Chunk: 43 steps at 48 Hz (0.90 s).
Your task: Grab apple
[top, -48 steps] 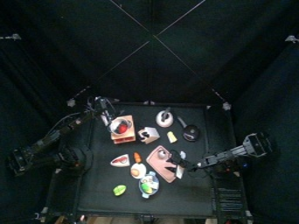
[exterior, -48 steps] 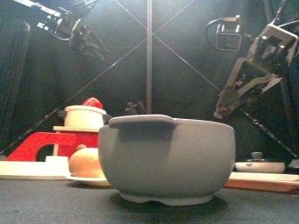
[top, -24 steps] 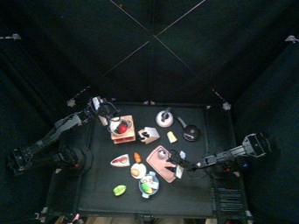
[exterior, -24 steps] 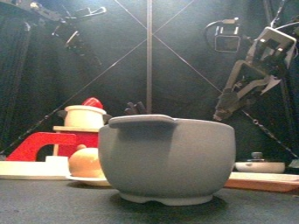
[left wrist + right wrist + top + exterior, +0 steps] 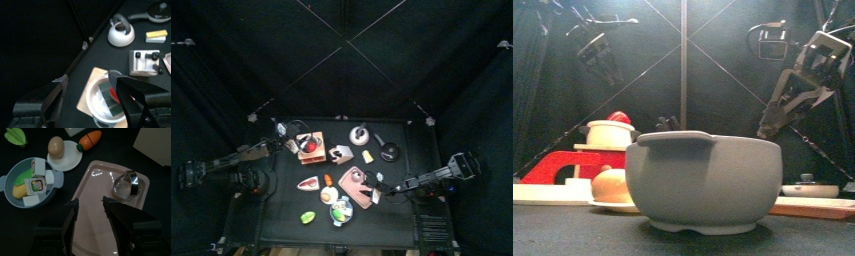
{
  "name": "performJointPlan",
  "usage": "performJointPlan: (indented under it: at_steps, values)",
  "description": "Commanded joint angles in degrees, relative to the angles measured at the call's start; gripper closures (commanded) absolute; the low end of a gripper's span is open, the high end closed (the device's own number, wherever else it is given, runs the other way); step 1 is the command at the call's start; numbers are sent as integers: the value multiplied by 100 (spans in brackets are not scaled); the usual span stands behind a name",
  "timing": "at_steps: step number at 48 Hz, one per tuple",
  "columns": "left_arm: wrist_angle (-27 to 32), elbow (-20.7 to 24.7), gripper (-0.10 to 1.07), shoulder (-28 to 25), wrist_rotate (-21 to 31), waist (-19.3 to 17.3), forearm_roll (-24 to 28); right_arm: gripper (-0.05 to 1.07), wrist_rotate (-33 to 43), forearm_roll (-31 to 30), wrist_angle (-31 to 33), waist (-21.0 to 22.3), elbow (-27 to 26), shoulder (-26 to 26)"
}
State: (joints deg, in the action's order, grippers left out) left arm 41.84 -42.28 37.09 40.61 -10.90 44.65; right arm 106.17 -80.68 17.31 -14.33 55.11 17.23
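The apple (image 5: 305, 146) sits in a white bowl (image 5: 100, 95) on the tan board (image 5: 310, 143) at the table's back left; from the front it shows as a red top (image 5: 619, 119) above the bowl. The left gripper (image 5: 90, 86) hangs over the bowl's edge, jaws spread and empty. The right gripper (image 5: 87, 204) hovers over a pink tray (image 5: 93, 225) holding a metal strainer (image 5: 127, 183), jaws parted, gripping nothing.
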Motion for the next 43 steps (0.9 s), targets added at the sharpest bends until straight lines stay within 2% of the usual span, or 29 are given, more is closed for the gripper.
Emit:
performJointPlan:
  at_steps: [1,8,12,22,34,43]
  values:
    - [-193,-167,-1,53,782,457,149,22,-9,-26,-9,44,-105,53]
    - [-237,-369,-1,44,1837,571,290,22,-9,-26,-9,62,-114,53]
    - [-229,-457,-1,18,2101,571,545,22,-9,-9,-9,62,-114,53]
    - [62,-413,-1,-255,2232,563,817,22,-9,-18,-9,70,-105,44]
    - [70,-255,-1,-668,2338,571,817,22,-9,-9,-18,62,-105,9]
    - [70,-246,-1,-888,2654,563,932,22,-9,-18,-18,70,-105,18]
